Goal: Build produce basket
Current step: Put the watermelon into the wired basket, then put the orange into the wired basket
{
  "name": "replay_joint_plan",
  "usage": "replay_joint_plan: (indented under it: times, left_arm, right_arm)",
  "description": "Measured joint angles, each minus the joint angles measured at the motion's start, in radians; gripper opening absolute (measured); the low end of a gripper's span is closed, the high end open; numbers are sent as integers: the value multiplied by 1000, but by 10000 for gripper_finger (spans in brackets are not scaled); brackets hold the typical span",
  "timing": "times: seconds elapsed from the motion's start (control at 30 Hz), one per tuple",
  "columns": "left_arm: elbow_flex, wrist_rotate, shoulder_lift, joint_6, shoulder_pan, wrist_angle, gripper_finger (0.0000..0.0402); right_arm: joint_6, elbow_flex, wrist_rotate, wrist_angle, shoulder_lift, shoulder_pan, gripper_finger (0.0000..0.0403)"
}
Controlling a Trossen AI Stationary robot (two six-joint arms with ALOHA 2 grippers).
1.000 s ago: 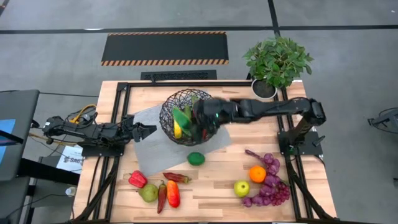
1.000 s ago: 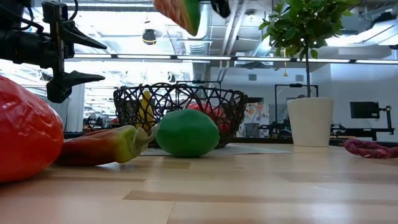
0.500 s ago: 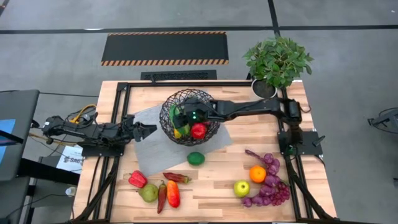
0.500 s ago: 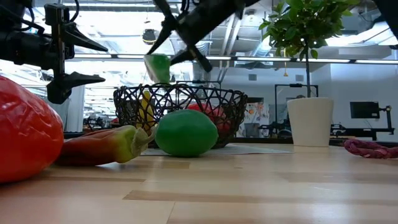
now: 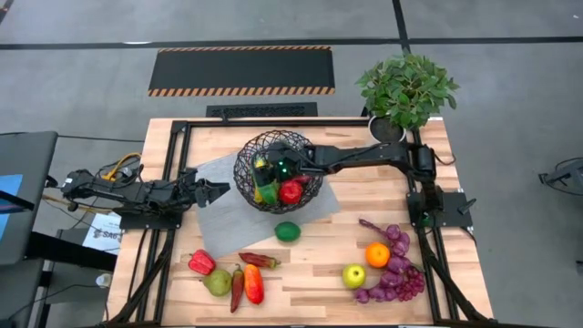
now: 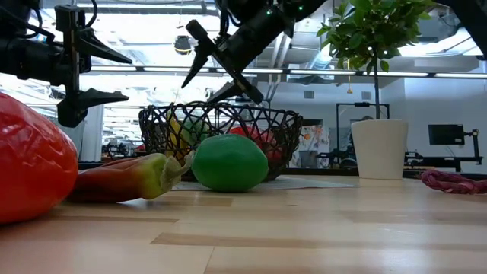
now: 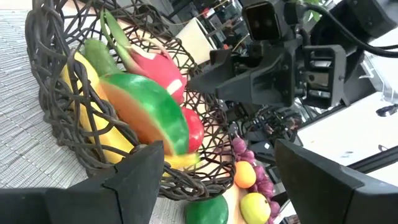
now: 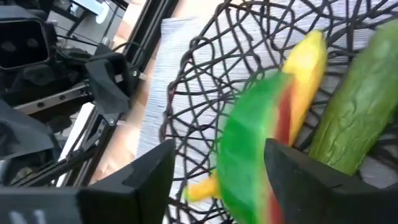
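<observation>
Since half a second ago the watermelon slice (image 7: 149,115) has left the right gripper (image 6: 217,65) and now lies inside the basket (image 5: 278,170) — we see the fingers spread apart and empty just above the basket's rim. In the left wrist view the slice leans against the banana (image 7: 93,118), with the dragon fruit (image 7: 155,62) behind it and a red fruit beside it; the cucumber (image 8: 357,106) lies in there too.

The basket stands on a grey mat (image 5: 219,210) near the far edge of the bench (image 5: 310,273), about midway along it. The left gripper (image 5: 214,191) waits beside the basket over the mat's left part, its fingers parted and holding nothing.

Outside the basket, a lime (image 5: 288,231) rests just off the mat toward the near edge. Peppers (image 5: 246,278) and a pear (image 5: 217,283) sit by the near-left corner — the orange (image 5: 377,254), a green apple (image 5: 353,275) and the grapes (image 5: 396,269) lie toward the near-right corner. A potted plant (image 5: 405,91) stands at the far-right corner.
</observation>
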Motion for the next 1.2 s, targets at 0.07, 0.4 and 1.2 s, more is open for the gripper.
replay_joint_plan:
  times: [0.07,0.4,1.2]
  left_arm:
    - [0,0,0,0,0,0,289]
    - [0,0,0,1,0,0,289]
    - [0,-6,2,4,0,0,289]
  right_arm:
    - [-15,0,-14,-2,-7,-10,277]
    - [-263,1,-257,-284,-224,21,281]
    - [324,-149,-7,-1168,-357,685,297]
